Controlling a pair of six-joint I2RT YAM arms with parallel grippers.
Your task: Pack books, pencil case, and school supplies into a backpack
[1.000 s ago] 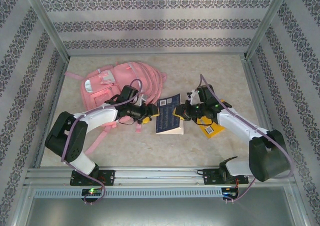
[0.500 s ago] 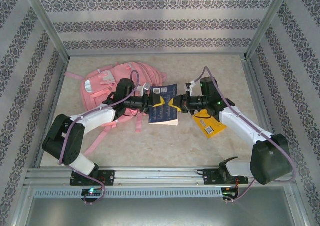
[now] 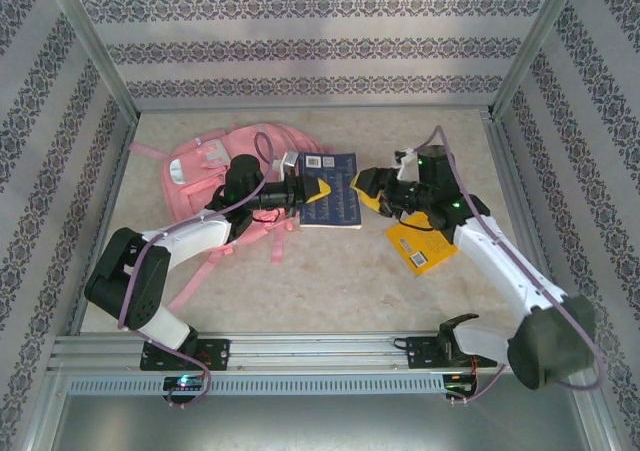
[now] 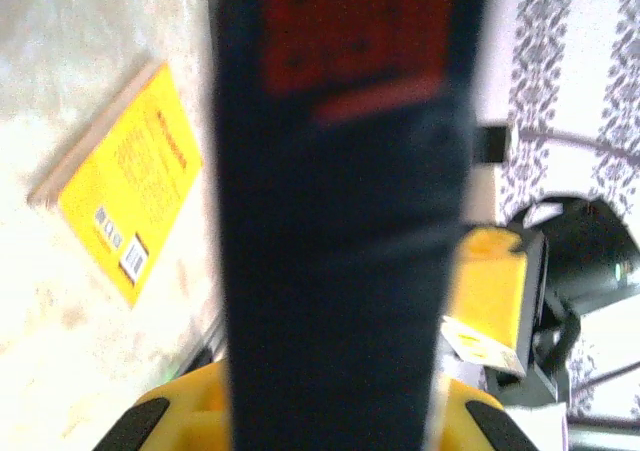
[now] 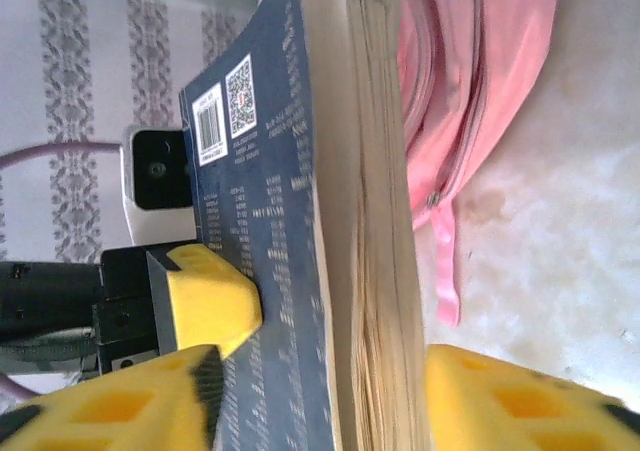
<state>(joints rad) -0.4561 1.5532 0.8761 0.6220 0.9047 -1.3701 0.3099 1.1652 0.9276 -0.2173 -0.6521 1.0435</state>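
reaching inward, left claw pinches the navy book; right claw spread wide around its edge.

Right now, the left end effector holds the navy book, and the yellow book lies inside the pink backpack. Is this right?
No. The yellow book lies on the table beside the right arm, not inside the pink backpack; the top external view shows it. The left end effector holds the navy book.
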